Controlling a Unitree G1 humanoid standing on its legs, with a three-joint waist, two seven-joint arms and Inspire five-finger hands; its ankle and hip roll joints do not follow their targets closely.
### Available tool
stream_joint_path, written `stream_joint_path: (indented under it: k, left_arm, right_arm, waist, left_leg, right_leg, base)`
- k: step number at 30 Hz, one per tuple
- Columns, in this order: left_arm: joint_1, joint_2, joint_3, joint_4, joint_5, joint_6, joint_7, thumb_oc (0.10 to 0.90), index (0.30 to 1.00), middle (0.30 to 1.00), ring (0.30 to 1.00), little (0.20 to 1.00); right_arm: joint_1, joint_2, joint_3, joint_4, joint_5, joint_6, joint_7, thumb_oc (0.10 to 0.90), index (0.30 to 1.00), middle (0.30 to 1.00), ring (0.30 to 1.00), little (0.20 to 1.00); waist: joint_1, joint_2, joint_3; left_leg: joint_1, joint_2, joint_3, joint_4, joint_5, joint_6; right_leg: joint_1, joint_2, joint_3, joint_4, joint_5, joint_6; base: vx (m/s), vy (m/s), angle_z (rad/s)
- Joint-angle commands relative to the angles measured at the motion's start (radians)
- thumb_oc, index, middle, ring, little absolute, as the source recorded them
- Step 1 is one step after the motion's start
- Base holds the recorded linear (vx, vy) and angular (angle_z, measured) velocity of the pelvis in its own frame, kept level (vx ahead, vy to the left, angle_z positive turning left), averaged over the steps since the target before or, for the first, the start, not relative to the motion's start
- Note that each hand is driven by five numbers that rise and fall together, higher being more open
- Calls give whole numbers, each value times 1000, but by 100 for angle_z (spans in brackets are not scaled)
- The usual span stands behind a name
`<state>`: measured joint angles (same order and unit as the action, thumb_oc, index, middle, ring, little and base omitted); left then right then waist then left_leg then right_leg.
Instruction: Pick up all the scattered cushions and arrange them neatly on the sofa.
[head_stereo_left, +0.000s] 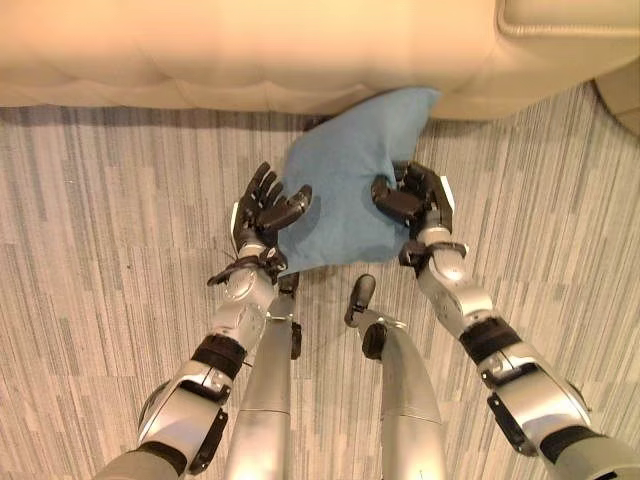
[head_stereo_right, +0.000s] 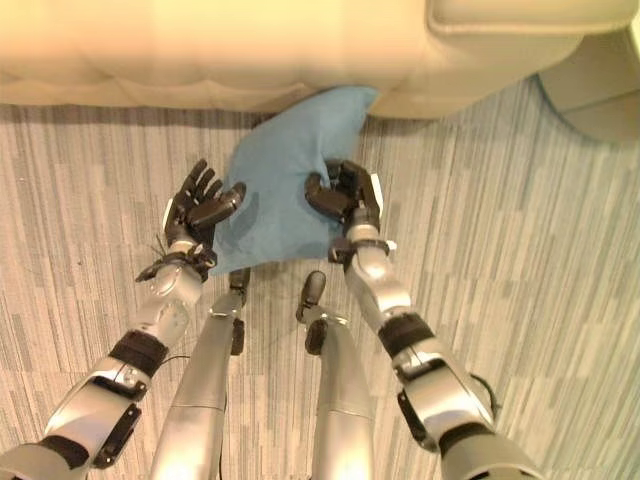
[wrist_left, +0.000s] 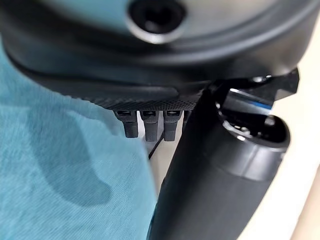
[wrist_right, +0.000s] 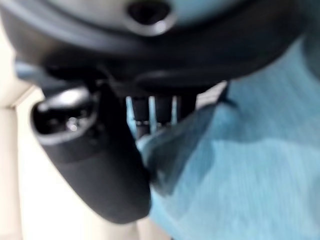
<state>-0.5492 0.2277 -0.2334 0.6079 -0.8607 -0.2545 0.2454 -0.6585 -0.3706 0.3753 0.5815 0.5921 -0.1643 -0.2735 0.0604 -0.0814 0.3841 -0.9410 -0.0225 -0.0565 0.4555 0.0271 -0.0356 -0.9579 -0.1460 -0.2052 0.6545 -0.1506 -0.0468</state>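
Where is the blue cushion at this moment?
In the left eye view the blue cushion is held in the right hand, its top corner against the sofa front, between the left hand and right hand.

— What was underfoot there?

— A floor of pale grey planks, streaked in narrow strips, ran across the whole room.

— And what stood on it?

— A cream sofa stood along the far side, its front edge meeting the planks. A blue cushion was held tilted before it, upper corner against the sofa's front; whether its lower edge touched the floor, I couldn't tell.
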Motion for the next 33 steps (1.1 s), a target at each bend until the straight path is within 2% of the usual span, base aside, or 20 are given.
stream_joint_path:
  k: [1,4,5,6,7,8,10,11,14,21,26,33]
  left_arm:
    - [78,-41,11,-2,43,-38,-72,800,900,900,900,900]
    - [194,-42,30,-17,52,-24,-104,800,900,900,900,900]
    - [196,-42,30,-18,53,-24,-104,800,900,900,900,900]
    - [251,-39,32,-26,64,-12,-123,800,900,900,900,900]
    - [251,-38,32,-26,64,-12,-123,800,900,900,900,900]
    - [304,-38,32,-27,69,0,-143,800,900,900,900,900]
    - [324,-36,39,-24,76,6,-147,800,900,900,900,900]
    - [370,-33,49,-25,87,17,-158,800,900,900,900,900]
    - [421,-30,65,-4,108,32,-171,800,900,900,900,900]
    - [512,-28,88,24,139,53,-191,800,900,900,900,900]
    - [557,-42,106,31,127,55,-196,800,900,900,900,900]
    - [570,-80,135,31,44,47,-187,800,900,900,900,900]
  right_arm:
    - [1,-21,-84,-217,-115,-145,70,400,300,300,300,300]
    - [120,-24,-103,-255,-160,-129,102,400,300,300,300,300]
    - [122,-24,-104,-256,-161,-129,102,400,300,300,300,300]
    - [177,-23,-116,-267,-173,-121,119,400,300,300,300,300]
    - [177,-23,-116,-268,-174,-121,118,400,300,300,300,300]
    - [222,-19,-122,-267,-187,-109,131,400,300,300,300,300]
    - [238,-23,-130,-265,-195,-103,136,400,300,300,300,300]
    - [266,-33,-143,-267,-212,-97,142,400,300,300,300,300]
    - [284,-56,-160,-284,-239,-89,149,400,300,300,300,300]
    - [288,-152,-192,-373,-271,-76,169,400,300,300,300,300]
    - [250,-202,-219,-435,-222,-90,177,400,300,300,300,300]
    - [230,-167,-255,-529,-73,-128,195,400,300,300,300,300]
  waist:
    - [-32,29,-165]
    - [-17,18,-186]
    - [-16,19,-183]
    - [-10,12,-193]
    - [-10,13,-191]
    - [-1,8,-205]
    - [-1,6,-212]
    - [6,4,-228]
    - [12,-2,-260]
    - [19,-19,-332]
    - [33,-34,-369]
    - [53,-56,-395]
  left_leg:
    - [67,10,-62,-11,-110,-33]
    - [252,16,-68,-111,-96,-36]
    - [258,16,-69,-114,-95,-36]
    - [323,13,-71,-154,-60,-34]
    - [328,13,-71,-155,-60,-34]
    - [409,16,-69,-198,-59,-32]
    - [447,18,-67,-218,-57,-32]
    - [517,21,-64,-260,-56,-32]
    - [613,26,-53,-332,-47,-36]
    - [781,42,-12,-449,-31,-32]
    - [877,47,17,-495,-34,-33]
    - [957,48,33,-521,-47,-35]
  right_leg:
    - [118,-50,0,-150,56,146]
    - [298,-56,-24,-238,73,154]
    - [304,-56,-25,-241,74,154]
    - [378,-62,-44,-292,109,150]
    - [382,-62,-44,-294,110,150]
    - [466,-55,-56,-337,110,151]
    - [502,-52,-60,-356,113,153]
    - [569,-41,-66,-396,118,155]
    - [662,-25,-74,-463,129,162]
    - [815,10,-73,-575,151,176]
    - [902,30,-67,-635,160,182]
    - [974,42,-64,-666,162,186]
  base:
    - [72,-42,19]
    - [123,-18,17]
    - [40,20,19]
    - [4,23,22]
    - [95,23,19]
    - [144,3,12]
    - [143,13,8]
    - [133,26,6]
    - [157,24,-4]
    - [122,39,-12]
    - [102,32,-16]
    - [63,16,-16]
